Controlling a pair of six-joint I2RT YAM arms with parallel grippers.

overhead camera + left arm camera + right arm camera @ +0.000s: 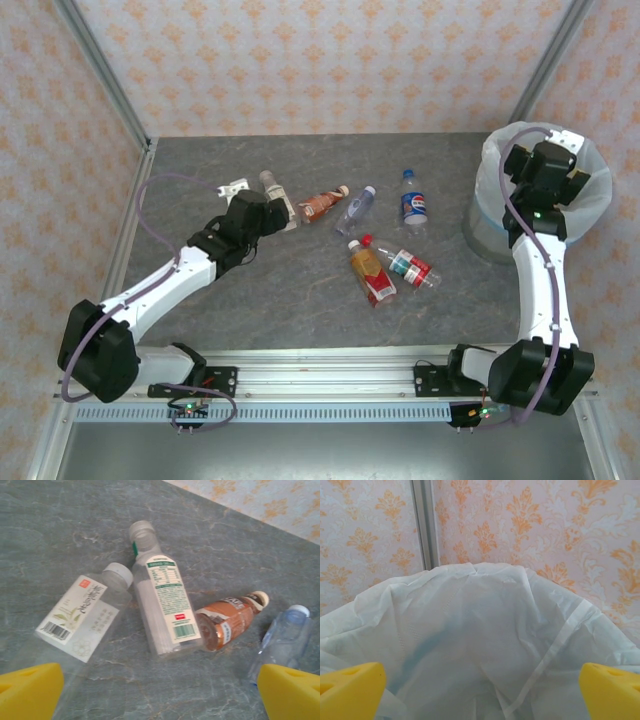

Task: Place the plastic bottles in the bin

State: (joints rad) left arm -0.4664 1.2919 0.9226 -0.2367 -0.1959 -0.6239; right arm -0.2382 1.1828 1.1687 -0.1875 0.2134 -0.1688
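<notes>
Grey marbled table (300, 300), patterned walls. Bottles (372, 270) lie mid-table, bin (598, 195) far right. Left gripper (160, 695) wide above tall white bottle (162, 607): best lower, grip across body. Right gripper (480, 692) wide, empty, over bin.

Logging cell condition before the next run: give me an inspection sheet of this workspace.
Surface: grey marbled table.
Job's things: plastic bottles lie loose on the table; bag-lined bin stands at its far right corner.
Clutter: nothing seen.
Grippers: left gripper open above the bottles; right gripper open over the bin.
Cables: purple cable loops over the table's left side.
Surroundings: patterned wallpaper, metal frame posts.
</notes>
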